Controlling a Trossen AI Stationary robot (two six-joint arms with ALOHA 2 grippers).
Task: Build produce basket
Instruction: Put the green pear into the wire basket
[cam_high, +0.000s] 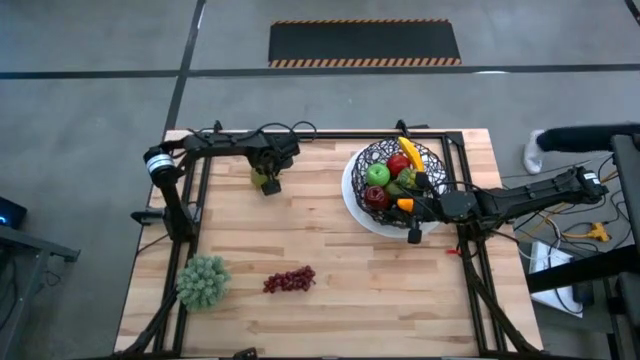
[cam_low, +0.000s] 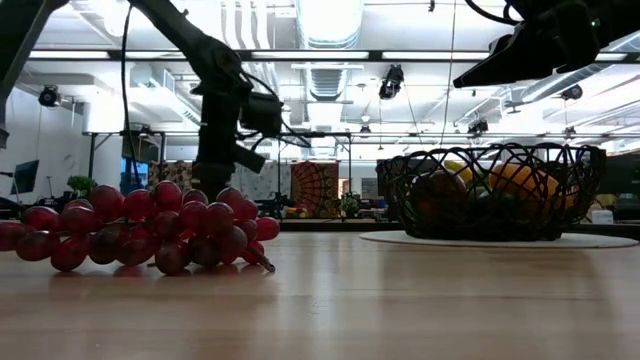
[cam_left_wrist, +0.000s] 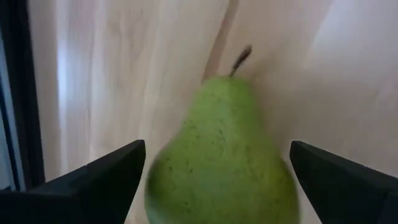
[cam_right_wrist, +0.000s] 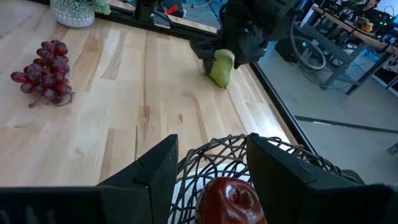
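A green pear (cam_left_wrist: 224, 162) lies on the wooden table at its far left (cam_high: 262, 178). My left gripper (cam_left_wrist: 217, 149) points down over it, open, one finger on either side of the pear with a gap showing on both sides. The black wire basket (cam_high: 355, 165) on its white plate (cam_high: 350, 200) stands at the far right. It holds a green apple (cam_high: 377, 175), red apples (cam_right_wrist: 231, 199), a banana (cam_high: 410, 152) and something orange (cam_high: 405, 204). My right gripper (cam_right_wrist: 211, 168) hovers partly open above the basket's near rim, holding nothing.
A bunch of purple grapes (cam_high: 289, 280) lies on the table toward the near edge, with a frilly pale-green leafy bunch (cam_high: 203, 280) to its left. Bare wood spans the table's middle. A black frame (cam_high: 300, 134) runs along the table's edges.
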